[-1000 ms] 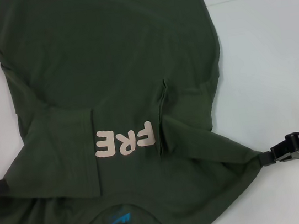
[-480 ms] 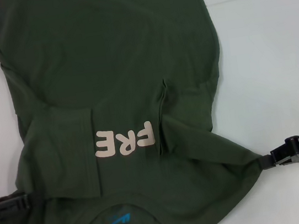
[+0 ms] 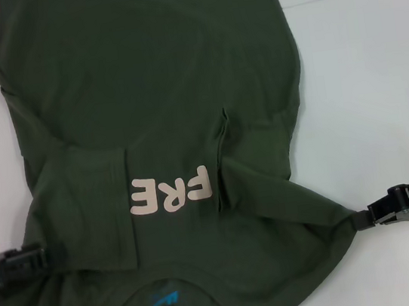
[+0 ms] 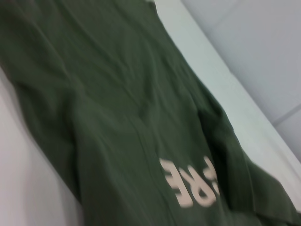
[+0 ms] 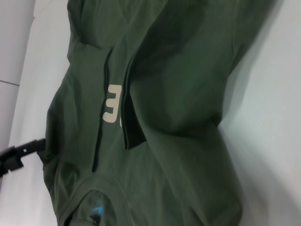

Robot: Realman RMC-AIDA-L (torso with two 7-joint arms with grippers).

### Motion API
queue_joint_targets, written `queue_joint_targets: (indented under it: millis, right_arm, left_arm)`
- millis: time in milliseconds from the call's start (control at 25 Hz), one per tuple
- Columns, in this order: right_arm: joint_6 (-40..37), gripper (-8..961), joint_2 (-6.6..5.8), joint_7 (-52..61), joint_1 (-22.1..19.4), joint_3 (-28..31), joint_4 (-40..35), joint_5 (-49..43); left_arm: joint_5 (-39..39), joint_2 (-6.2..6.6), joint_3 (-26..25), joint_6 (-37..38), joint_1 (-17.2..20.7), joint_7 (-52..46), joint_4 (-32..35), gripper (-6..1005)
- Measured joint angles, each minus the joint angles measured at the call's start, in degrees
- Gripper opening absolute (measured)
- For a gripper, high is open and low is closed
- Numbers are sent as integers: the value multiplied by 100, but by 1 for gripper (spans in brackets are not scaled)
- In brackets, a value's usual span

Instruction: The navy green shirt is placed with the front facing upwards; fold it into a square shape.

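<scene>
The navy green shirt point(image 3: 150, 92) lies front up on the white table, collar toward me, with pale letters "FRE" point(image 3: 170, 192) and a blue neck label point(image 3: 163, 302) showing. Both sleeves are folded in over the chest. My right gripper point(image 3: 360, 219) is at the shirt's right shoulder corner, shut on the cloth, which is drawn into a point there. My left gripper point(image 3: 52, 258) lies low over the left shoulder edge; the right wrist view shows this left gripper point(image 5: 40, 145) touching the shirt point(image 5: 178, 94). In the left wrist view only the shirt point(image 4: 117, 94) and the table appear.
The white table point(image 3: 377, 83) shows bare on both sides of the shirt, with a faint seam line running across its far part. The shirt's hem end runs out of the head view at the far side.
My left gripper has slid inward from the table's left edge onto the shirt's left shoulder. The right gripper has stayed almost in place with the corner of cloth.
</scene>
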Motion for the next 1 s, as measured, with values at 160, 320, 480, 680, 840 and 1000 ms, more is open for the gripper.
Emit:
queue_joint_targets:
  millis: [160, 320, 480, 680, 840, 1000]
  right_arm:
    - [18, 29, 4, 2, 10, -2, 1, 0]
    - [31, 29, 3, 4, 10, 1, 16, 0]
    - [36, 28, 0, 1, 10, 2, 32, -1]
    - [36, 27, -9, -4, 5, 3, 34, -2]
    - [35, 27, 1, -6, 14, 0, 41, -2]
    - [30, 27, 10, -7, 31, -3, 34, -2]
  left_arm:
    - [-159, 26, -172, -50, 30, 100, 30, 899]
    - [-173, 50, -335, -97, 44, 146, 84, 900]
    - [-128, 73, -370, -162, 104, 126, 181, 897]
    - [-116, 75, -397, -328, 222, 97, 307, 889]
    - [41, 69, -396, -429, 243, 89, 307, 883]
    - [263, 71, -393, -445, 212, 17, 303, 877]
